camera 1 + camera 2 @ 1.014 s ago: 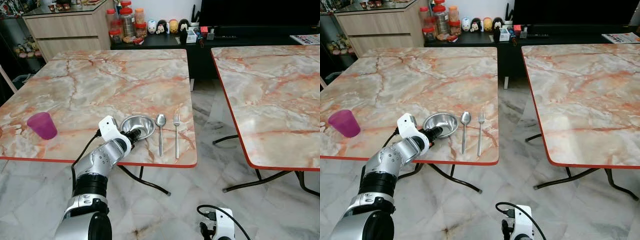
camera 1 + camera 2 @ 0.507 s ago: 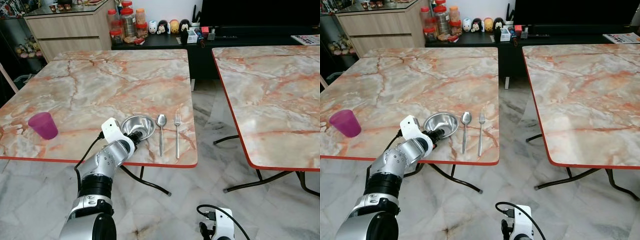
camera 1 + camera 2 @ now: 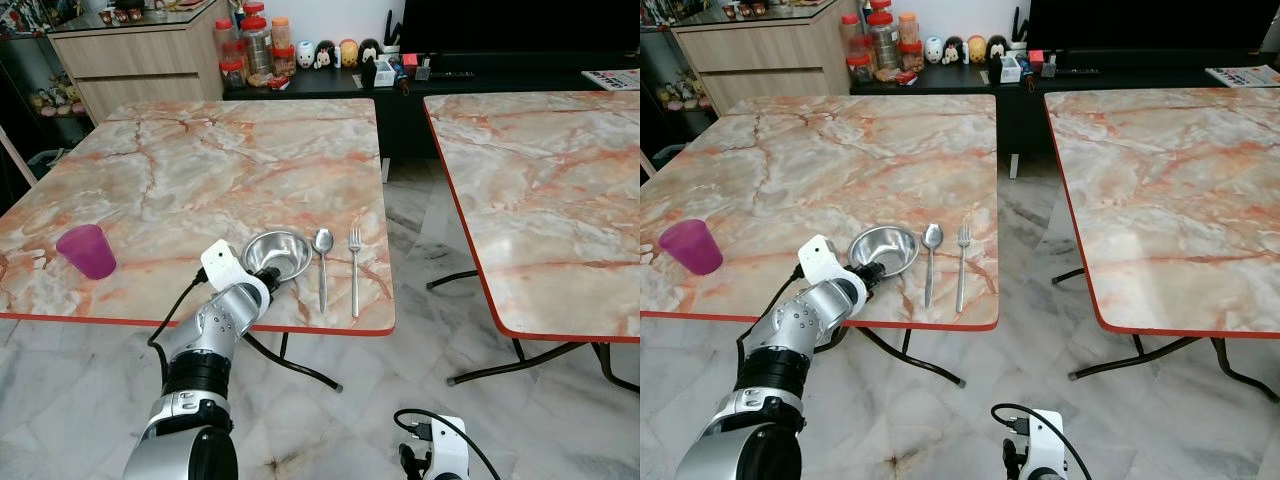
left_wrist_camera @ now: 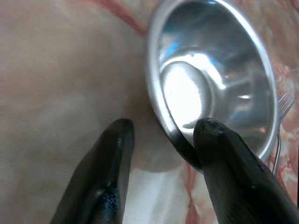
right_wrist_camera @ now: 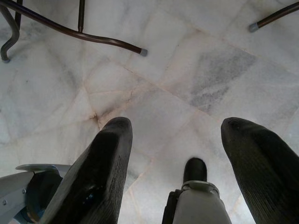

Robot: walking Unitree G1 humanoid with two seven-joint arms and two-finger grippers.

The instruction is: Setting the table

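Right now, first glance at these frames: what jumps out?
The left gripper at the near edge of the marble table, fingers open astride the rim of the steel bowl. Right beside the bowl, on its right, lie a spoon and a fork, parallel. A purple cup stands alone near the table's left edge, and the right gripper hangs idle over the floor.

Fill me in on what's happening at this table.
The robot is setting a place. Its left gripper is at the near rim of the steel bowl, fingers open, one finger tip touching the rim. A spoon and fork lie beside the bowl, a purple cup stands far left. The right gripper hangs idle.
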